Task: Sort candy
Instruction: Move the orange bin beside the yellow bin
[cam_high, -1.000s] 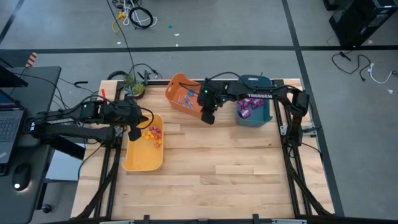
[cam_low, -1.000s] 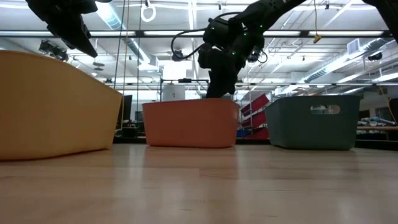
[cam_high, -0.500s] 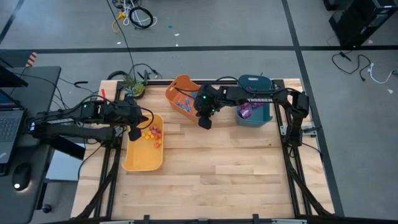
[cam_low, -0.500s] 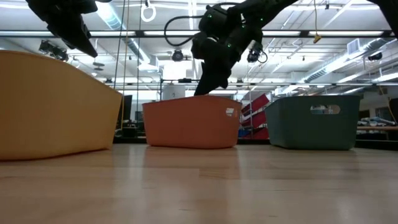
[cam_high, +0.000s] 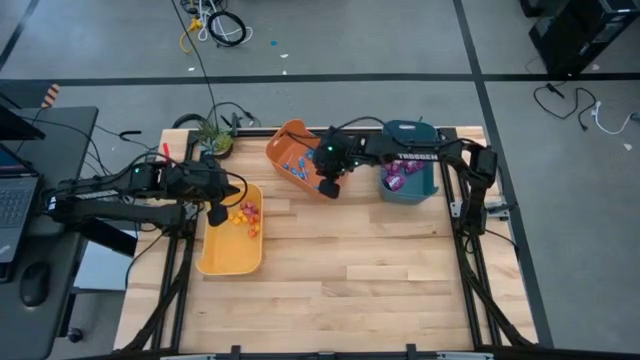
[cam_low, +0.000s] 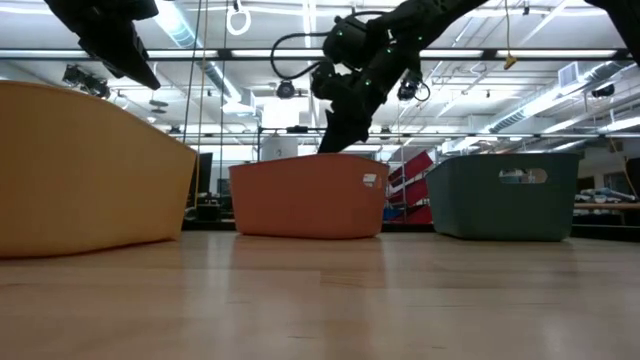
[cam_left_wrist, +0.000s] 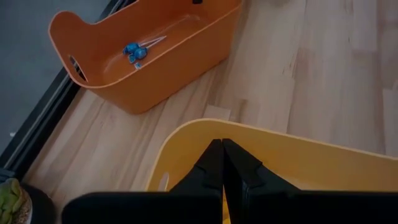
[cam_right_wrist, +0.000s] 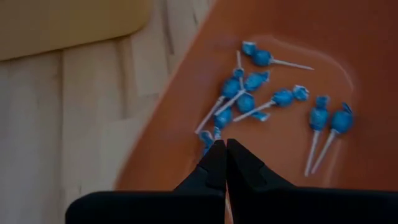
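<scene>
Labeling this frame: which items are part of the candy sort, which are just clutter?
Job:
- blue lollipops in orange bin
- small orange/red pieces in yellow bin
- purple packets in teal bin

Clutter:
- potted plant
- laptop
- floor cables

teal bin (cam_high: 408, 172) contents: too small | yellow bin (cam_left_wrist: 261, 155): cut off

Table (cam_high: 350, 270): we see pale wood planks, smooth, satin sheen w/ visible grain. Orange bin (cam_right_wrist: 298, 68), yellow bin (cam_left_wrist: 298, 165), teal bin (cam_low: 505, 195): moulded plastic, smooth, semi-matt; orange one shows slight gloss inside. Lollipops (cam_right_wrist: 249, 99): crinkly shiny blue wrap, thin pale sticks, plastic or paper we can't tell. Purple packets (cam_high: 400, 178): glossy foil-like. Both arms' fingers (cam_right_wrist: 217, 168): matt black, prob. plastic. Floor (cam_high: 330, 40): grey, matt.
</scene>
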